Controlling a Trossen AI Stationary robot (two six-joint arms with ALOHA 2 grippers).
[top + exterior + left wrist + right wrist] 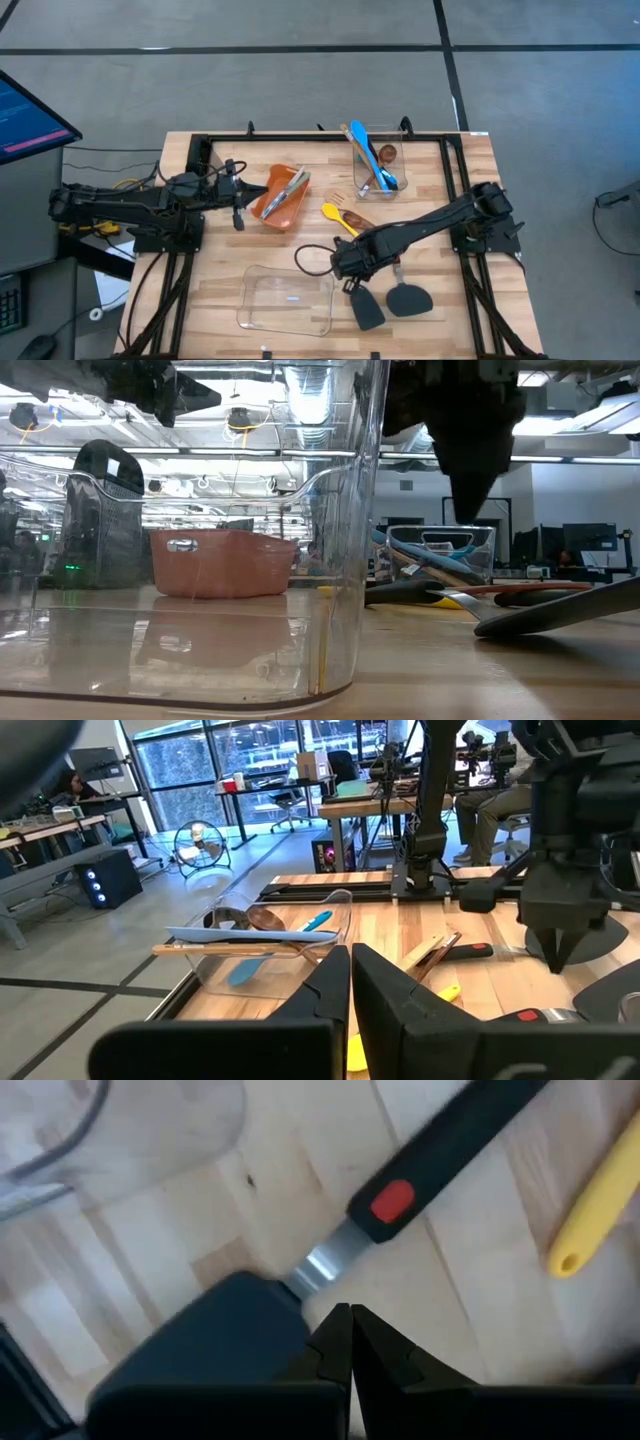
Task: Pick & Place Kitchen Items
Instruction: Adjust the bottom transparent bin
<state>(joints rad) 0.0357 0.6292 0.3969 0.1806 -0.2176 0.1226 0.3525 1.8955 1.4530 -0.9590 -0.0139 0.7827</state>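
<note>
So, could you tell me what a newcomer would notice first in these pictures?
Probably the right gripper, shut and empty, poised just above two black spatulas near the table's front edge. Next, the orange bin holding utensils by the left gripper, and the clear container with a blue spoon at the back.

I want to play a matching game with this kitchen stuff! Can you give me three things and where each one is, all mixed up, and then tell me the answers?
Things:
1. blue spoon
2. metal tongs
3. black spatula

Places:
A. lying flat on the table, just below the right gripper
B. in the orange bin
C. in the clear container at the far side of the table

Right pairs: 1-C, 2-B, 3-A
</note>
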